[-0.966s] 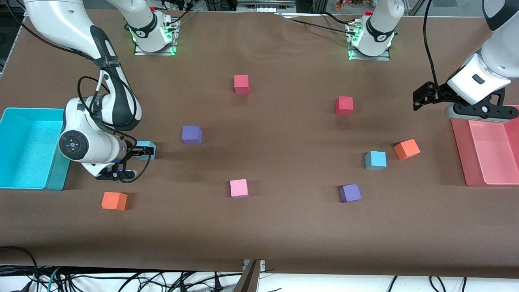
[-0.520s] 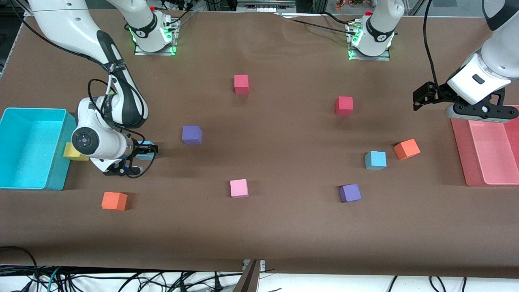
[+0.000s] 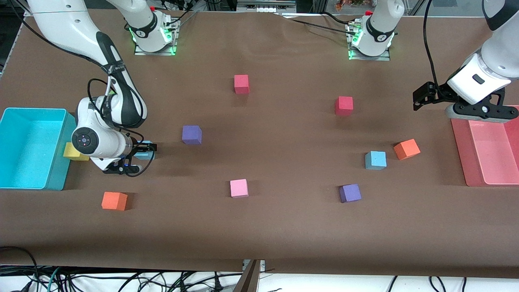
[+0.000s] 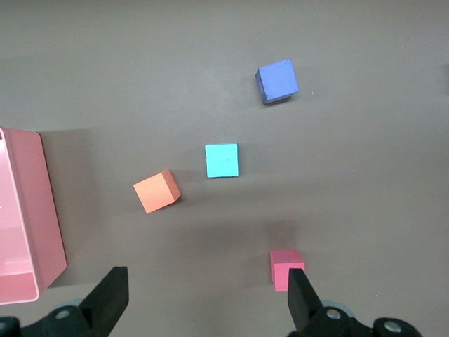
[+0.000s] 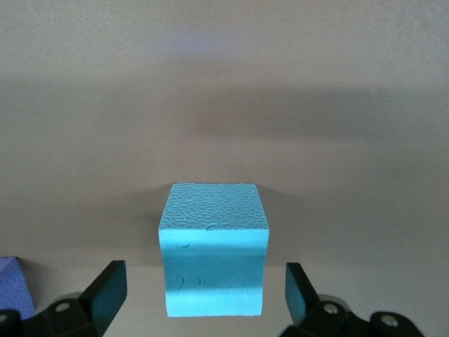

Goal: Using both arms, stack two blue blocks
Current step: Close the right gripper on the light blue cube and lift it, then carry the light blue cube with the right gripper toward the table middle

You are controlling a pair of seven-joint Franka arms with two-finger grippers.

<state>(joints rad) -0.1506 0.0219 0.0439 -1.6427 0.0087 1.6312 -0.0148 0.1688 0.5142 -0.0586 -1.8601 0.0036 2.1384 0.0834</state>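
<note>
Beside the teal bin (image 3: 24, 148), the right gripper (image 3: 140, 152) sits low with its fingers spread around one blue block (image 5: 214, 249), not clamping it. The second blue block (image 3: 375, 159) lies well apart from that bin, near the pink tray (image 3: 486, 150), over which the left gripper (image 4: 203, 309) waits, fingers apart and holding nothing.

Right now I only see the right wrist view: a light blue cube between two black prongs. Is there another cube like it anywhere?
Observer: Yes. Besides your light blue cube inside the open right gripper, a second light blue cube sits toward the left arm's end of the table, beside an orange cube.
Operator: Is anything about to grab it?
Observer: Not yet; the left gripper waits open above the pink tray's edge.
</note>
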